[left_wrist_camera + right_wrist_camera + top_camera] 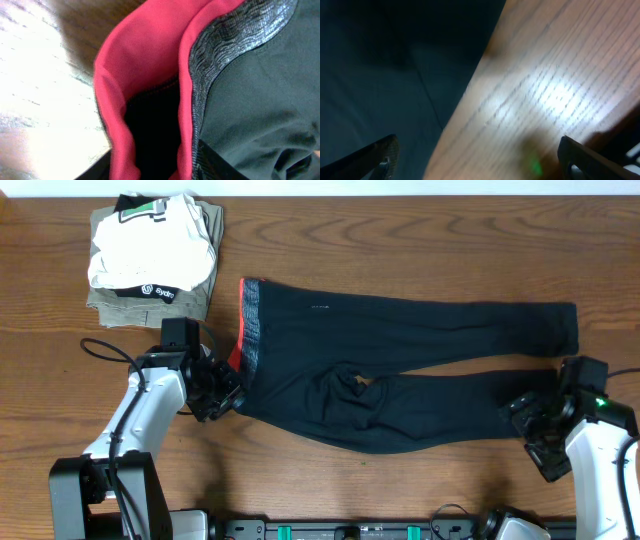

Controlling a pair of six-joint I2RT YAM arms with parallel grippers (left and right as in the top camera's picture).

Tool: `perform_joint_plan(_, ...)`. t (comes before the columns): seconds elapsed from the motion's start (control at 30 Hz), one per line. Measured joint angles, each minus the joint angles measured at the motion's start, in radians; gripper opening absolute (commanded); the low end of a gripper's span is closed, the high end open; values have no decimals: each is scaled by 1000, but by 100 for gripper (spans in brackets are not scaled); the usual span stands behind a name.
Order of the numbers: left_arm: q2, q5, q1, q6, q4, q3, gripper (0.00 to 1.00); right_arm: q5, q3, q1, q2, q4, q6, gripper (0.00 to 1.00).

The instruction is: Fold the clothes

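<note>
The pants [420, 330] lie flat across the table [400, 240], waistband [250, 320] to the left. The left gripper [230, 391] sits at the waistband's corner, but I cannot tell whether it pinches the cloth. The right gripper [525, 425], spread wide, hovers by the lower leg [470, 408], probably so both ends can be lifted together.

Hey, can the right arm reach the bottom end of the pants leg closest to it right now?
Probably yes. The right gripper hangs open right at the cuff end of the pants, with only bare table beside it and nothing in between.
</note>
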Motion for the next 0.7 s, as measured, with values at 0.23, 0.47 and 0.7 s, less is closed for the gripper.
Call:
perform_joint_plan(0.23, 0, 3, 0, 3, -1, 0, 33, 5, 0, -123, 51, 51, 1, 99)
perform_joint_plan(0.47, 0, 4, 0, 3, -2, 0, 31, 17, 0, -202, 127, 131, -2, 99)
perform_joint_plan(0.7, 0, 4, 0, 5, -10, 0, 31, 20, 0, -219, 243, 245, -13, 98)
